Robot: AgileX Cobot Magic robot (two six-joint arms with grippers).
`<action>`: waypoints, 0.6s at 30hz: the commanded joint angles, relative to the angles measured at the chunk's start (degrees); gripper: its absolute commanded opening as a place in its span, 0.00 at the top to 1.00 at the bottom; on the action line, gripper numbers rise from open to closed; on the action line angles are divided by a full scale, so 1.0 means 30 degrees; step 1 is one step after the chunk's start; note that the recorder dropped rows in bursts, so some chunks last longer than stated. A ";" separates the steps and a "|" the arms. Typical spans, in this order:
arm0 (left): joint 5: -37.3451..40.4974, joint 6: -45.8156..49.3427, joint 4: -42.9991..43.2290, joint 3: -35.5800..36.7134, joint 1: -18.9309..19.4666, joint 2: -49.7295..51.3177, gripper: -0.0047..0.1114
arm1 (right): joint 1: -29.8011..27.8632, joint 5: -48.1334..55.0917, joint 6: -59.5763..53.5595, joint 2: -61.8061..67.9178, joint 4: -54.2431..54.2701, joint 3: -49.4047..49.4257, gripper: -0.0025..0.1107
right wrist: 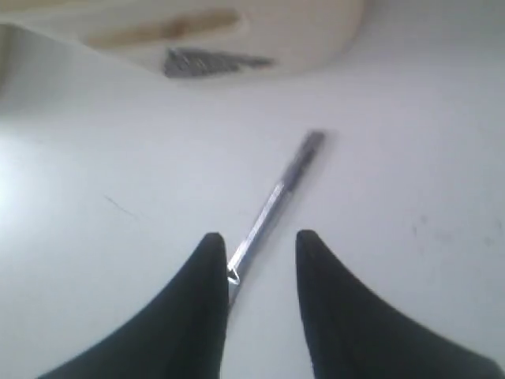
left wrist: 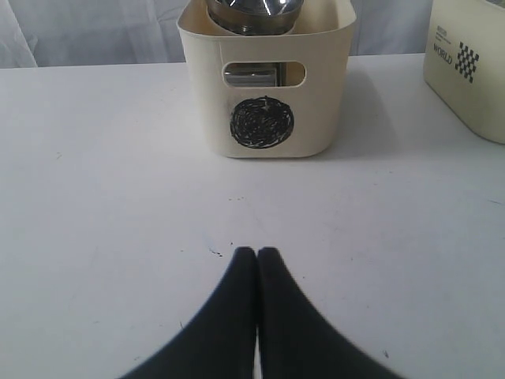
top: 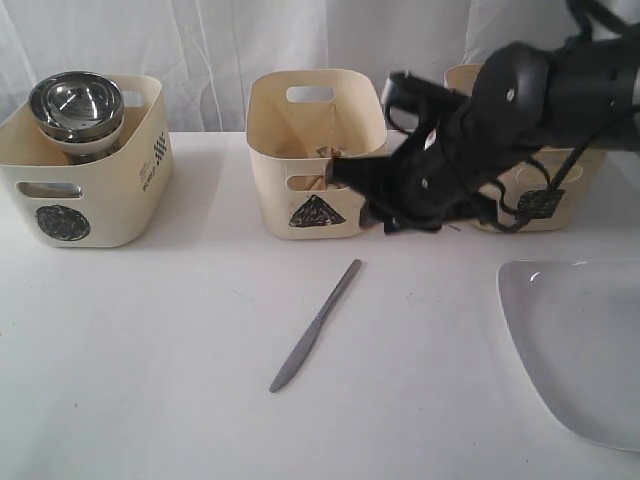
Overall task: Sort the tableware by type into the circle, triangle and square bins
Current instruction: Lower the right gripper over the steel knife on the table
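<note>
Nearest on the white surface (top: pixel 150 380), the large white plate (top: pixel 585 345) lies flat at the right, cut off by the frame edge. Just beyond it, near the middle, the steel knife (top: pixel 315 325) lies flat and on a slant, with its blade end nearer and its handle end pointing toward the triangle bin (top: pixel 315 150); nothing touches it. Above and beyond the knife, the right arm (top: pixel 500 110) extends in from the right edge, held off the surface, its bulk crossing in front of the square bin (top: pixel 588 192) and its front end overlapping the right side of the triangle bin. The right wrist view shows the right gripper (right wrist: pixel 256 237) with its fingers apart and nothing between them but air; the knife shows through the gap on the surface below, with the triangle mark past it. The left gripper (left wrist: pixel 256 251) is seen only in the left wrist view: its fingers are pressed together, holding nothing, and it is held high over bare surface, pointing at the circle bin (left wrist: pixel 316 118), well apart from it. Farthest back, the three bins stand in a row. Stacked steel bowls (top: pixel 75 100) rise above the circle bin's rim, and brown chopsticks (top: pixel 327 153) lie inside the triangle bin.
</note>
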 commanded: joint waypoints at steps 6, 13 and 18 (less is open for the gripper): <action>-0.0040 -0.0110 -0.0110 0.0067 -0.0046 -0.0081 0.96 | 0.3076 -0.1081 0.5984 0.1146 -0.3531 0.1093 0.56; -0.0040 -0.0110 -0.0110 0.0067 -0.0046 -0.0081 0.96 | 0.3612 0.0656 1.1273 0.3116 -0.5375 -0.1028 0.45; -0.0040 -0.0110 -0.0110 0.0067 -0.0046 -0.0081 0.96 | 0.4060 0.2705 1.5549 0.4763 -1.0178 -0.3449 0.51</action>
